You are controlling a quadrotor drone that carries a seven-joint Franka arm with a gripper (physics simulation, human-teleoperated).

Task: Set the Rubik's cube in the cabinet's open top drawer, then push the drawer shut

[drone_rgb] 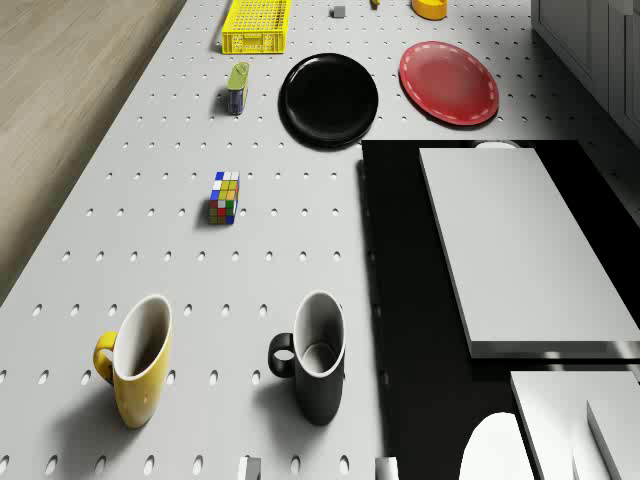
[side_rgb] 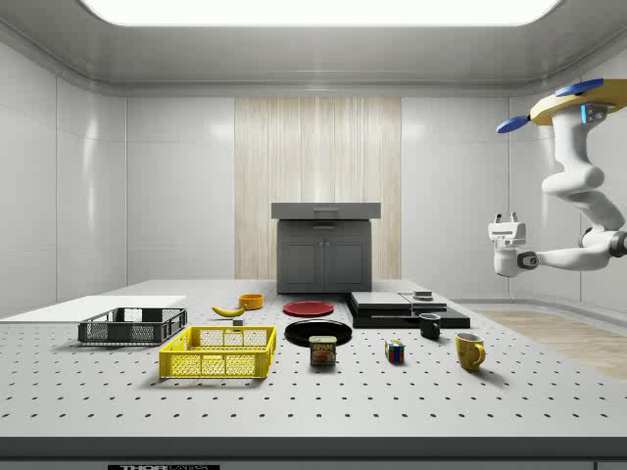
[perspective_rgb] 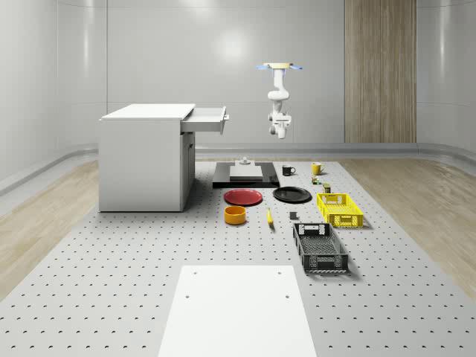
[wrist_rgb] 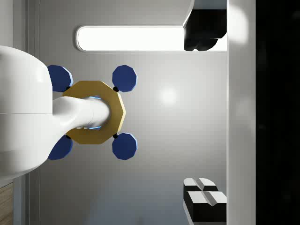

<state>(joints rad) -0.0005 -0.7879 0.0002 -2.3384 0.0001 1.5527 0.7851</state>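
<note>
The Rubik's cube (drone_rgb: 225,197) (side_rgb: 394,352) (perspective_rgb: 315,179) sits on the perforated table between the two mugs and a can. The white cabinet (perspective_rgb: 145,160) (side_rgb: 326,257) stands at the whole-scene view's left, its top drawer (perspective_rgb: 206,119) (side_rgb: 326,210) pulled out. The drone (perspective_rgb: 279,67) (side_rgb: 573,103) (wrist_rgb: 93,112) hovers high over the table's far end, to the right of the drawer and above the mugs. My gripper (side_rgb: 506,219) (perspective_rgb: 280,117) (wrist_rgb: 205,112) points up toward the drone, open and empty, far above the cube.
A yellow mug (drone_rgb: 135,360) and a black mug (drone_rgb: 315,355) stand near the cube. A can (drone_rgb: 237,87), black plate (drone_rgb: 330,97), red plate (drone_rgb: 449,82), yellow basket (drone_rgb: 257,25) and black basket (perspective_rgb: 320,248) lie further on. A black base with white slabs (drone_rgb: 520,250) lies beside them.
</note>
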